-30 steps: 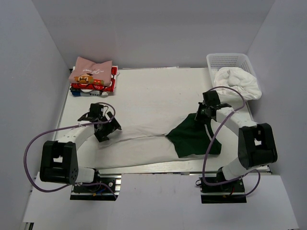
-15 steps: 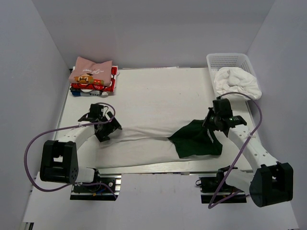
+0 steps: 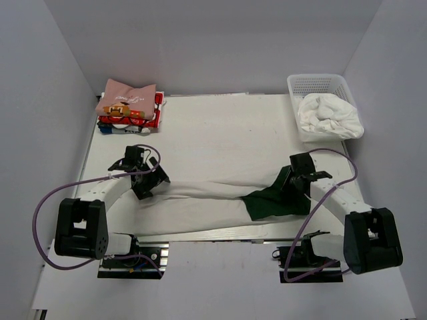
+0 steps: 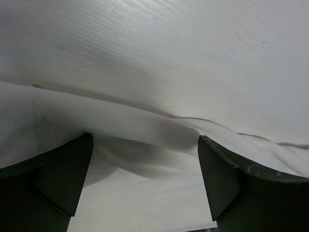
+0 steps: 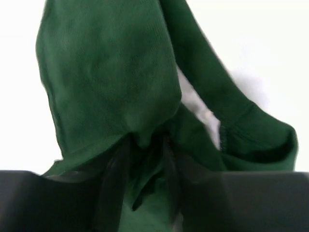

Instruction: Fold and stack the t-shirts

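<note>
Off-white shirt (image 3: pixel 193 200) lies stretched along the near table (image 3: pixel 227 127) edge. Right gripper (image 3: pixel 285 187) is opening on the green sleeve (image 3: pixel 270 205), left gripper (image 3: pixel 149 187) spread wide, grasping nothing. We'd lay the sleeve inward, flat and low, with left pinning cloth first.

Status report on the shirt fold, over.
Left gripper open over off-white shirt. Right gripper opening on green sleeve. Folded stack, basket at far corners.

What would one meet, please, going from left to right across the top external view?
stack of folded shirts → off-white shirt spread flat → its dark green sleeve → white basket holding a white cloth
</note>
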{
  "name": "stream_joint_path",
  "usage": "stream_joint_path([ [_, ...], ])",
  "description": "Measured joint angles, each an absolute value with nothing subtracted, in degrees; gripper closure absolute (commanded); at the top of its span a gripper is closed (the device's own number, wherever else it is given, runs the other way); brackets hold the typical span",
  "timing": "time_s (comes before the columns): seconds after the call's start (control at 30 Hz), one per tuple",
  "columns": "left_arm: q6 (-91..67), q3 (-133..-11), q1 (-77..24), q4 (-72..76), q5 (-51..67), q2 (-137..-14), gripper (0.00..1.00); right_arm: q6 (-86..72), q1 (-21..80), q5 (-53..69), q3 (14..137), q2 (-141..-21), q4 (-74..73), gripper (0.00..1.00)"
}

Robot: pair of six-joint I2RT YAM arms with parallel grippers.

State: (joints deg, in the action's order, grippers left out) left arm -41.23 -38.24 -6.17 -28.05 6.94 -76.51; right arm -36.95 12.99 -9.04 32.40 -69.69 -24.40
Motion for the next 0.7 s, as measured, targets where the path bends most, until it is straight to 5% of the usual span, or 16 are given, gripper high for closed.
stream_joint_path([
  [0.03, -41.2, -38.2, -6.2, -28.4, 6.9, -76.4, 0.0, -36.6, 13.0, -8.9, 32.6, -70.2, -22.9, 0.49],
  [0.37, -40.6, -38.3, -6.2, -30.3, 6.9, -75.7, 0.0, -32.8, 12.9, -13.3, 44.0, -74.0, -19.7, 0.25],
  [0.4, -40.5, -38.3, -6.2, -30.7, 6.9, -75.3, 0.0, -32.4, 12.9, -14.0, 45.1, -73.8, -19.9, 0.11],
  [0.7, -39.5, -41.1, -6.2, -35.2, 7.2, -71.1, 0.0, -29.0, 13.1, -6.2, 46.3, -68.0, -21.5, 0.1],
])
